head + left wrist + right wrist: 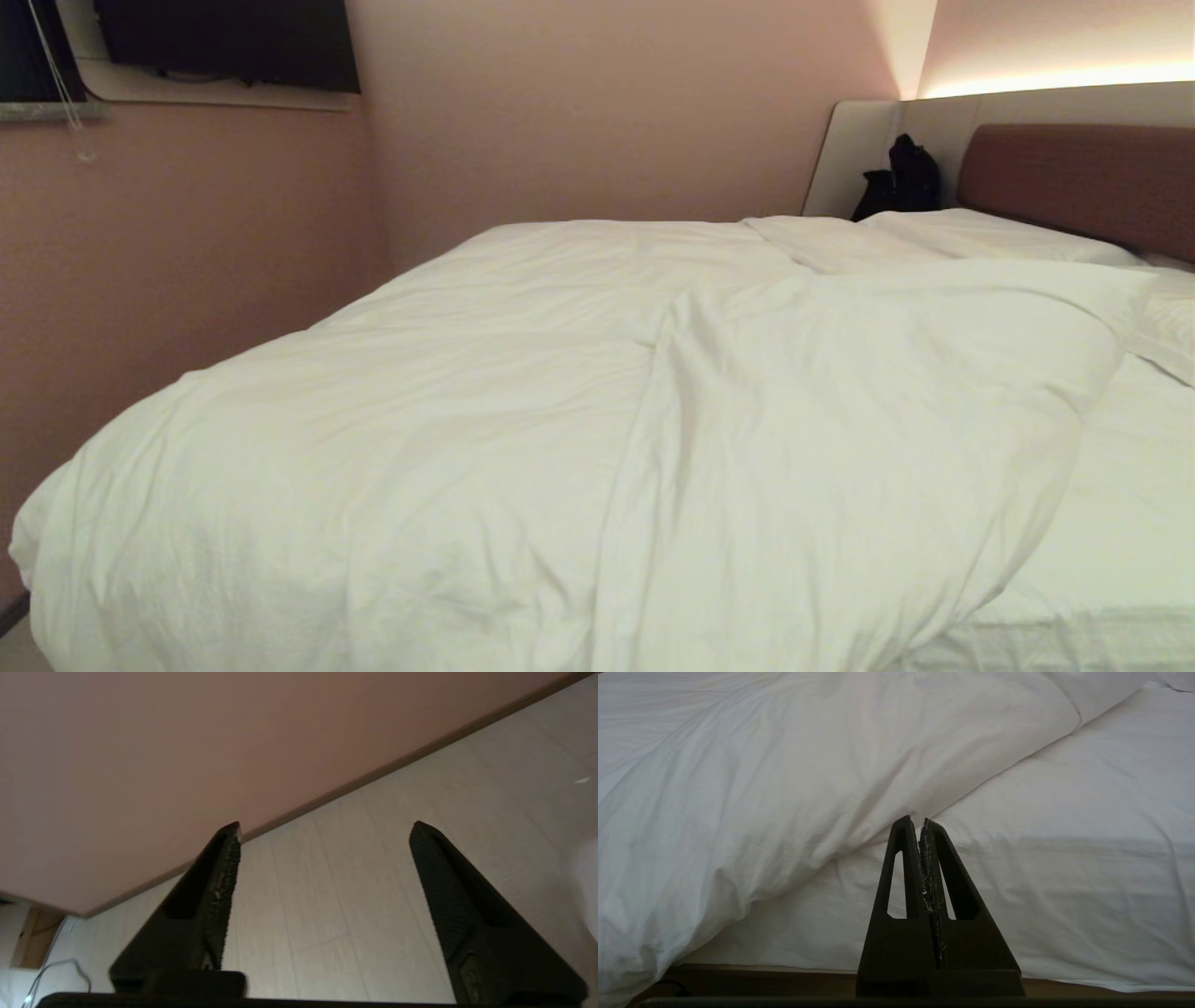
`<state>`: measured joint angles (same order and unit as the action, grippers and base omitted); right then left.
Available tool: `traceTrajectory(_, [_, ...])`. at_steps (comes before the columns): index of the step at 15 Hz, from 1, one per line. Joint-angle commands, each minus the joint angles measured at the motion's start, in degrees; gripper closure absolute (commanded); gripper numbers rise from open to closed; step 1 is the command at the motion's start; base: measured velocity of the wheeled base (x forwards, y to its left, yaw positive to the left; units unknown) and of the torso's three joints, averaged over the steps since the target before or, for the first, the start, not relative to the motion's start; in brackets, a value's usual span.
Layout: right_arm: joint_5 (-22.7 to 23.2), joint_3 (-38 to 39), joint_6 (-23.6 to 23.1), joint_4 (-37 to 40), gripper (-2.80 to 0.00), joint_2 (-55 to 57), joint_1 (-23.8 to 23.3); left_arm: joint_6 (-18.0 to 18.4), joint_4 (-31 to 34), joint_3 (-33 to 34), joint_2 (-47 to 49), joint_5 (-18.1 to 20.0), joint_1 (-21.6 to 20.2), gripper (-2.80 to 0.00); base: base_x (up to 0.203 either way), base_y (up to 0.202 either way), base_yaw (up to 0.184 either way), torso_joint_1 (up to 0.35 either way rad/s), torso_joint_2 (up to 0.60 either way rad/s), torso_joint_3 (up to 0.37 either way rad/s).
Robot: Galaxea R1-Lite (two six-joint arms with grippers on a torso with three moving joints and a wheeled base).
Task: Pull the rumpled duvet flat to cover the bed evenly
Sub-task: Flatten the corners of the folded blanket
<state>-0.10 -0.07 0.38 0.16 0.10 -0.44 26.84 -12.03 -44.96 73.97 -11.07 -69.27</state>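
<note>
Left end effector [324, 828]: fingers stand wide apart with nothing between them; it points at the pale floor [373, 896] and the pink wall [187, 742], away from the bed, and is not in the head view.
Right end effector [920, 822]: fingers pressed together, holding nothing; it hangs at the near side edge of the bed [1111, 560], facing the sloping edge of the duvet.
Duvet [523, 420]: lies over most of the bed, reaching the far side edge and hanging over the foot corner on the robot's left.
Done: this larger part looks spread and fairly flat, with only soft creases.
Left to do: near the right side edge the duvet border runs on a slant, and the bare sheet [1064, 858] shows beside it up to the pillows [971, 233]; this corner seems to need a pull toward the near edge and the headboard [1083, 177].
Progress: I judge it well over half, not finished.
</note>
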Motion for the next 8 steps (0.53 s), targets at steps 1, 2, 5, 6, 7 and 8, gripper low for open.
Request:
traceTrajectory(1, [0.01, 0.07, -0.03, 0.02, 0.00, -0.01, 0.00, -0.13, -0.12, -0.62, 0.01, 0.74, 2.02, -2.80, 0.000, 0.000, 0.000, 0.000, 0.00, 0.000])
traceTrajectory(2, [0.01, 0.07, -0.03, 0.02, 0.00, -0.01, 0.00, -0.30, -0.18, -0.83, 0.12, 1.23, 2.56, -2.80, 0.000, 0.000, 0.000, 0.000, 0.00, 0.000])
traceTrajectory(5, [0.01, 0.07, 0.06, 0.02, 0.00, -0.01, 0.00, -1.59, -0.25, -2.25, 0.99, 4.97, 10.03, -2.80, 0.000, 0.000, 0.000, 0.000, 0.00, 0.000])
traceTrajectory(6, [-0.08, 0.07, -0.03, 0.02, 0.00, -0.01, 0.00, -2.38, -0.27, -2.99, 1.70, 7.17, 12.28, -2.80, 0.000, 0.000, 0.000, 0.000, 0.00, 0.000])
traceTrajectory(7, [-0.01, -0.01, -0.01, 0.02, 0.00, -0.01, 0.01, -3.44, -0.27, -3.61, 2.27, 8.92, 13.26, -0.66, 0.000, 0.000, 0.000, 0.000, 0.00, 0.000])
traceTrajectory(8, [0.01, -0.01, 0.06, 0.02, 0.00, -0.01, 0.00, -5.54, -0.26, -4.16, 2.74, 13.00, 14.84, 0.00, 0.000, 0.000, 0.000, 0.000, 0.00, 0.000])
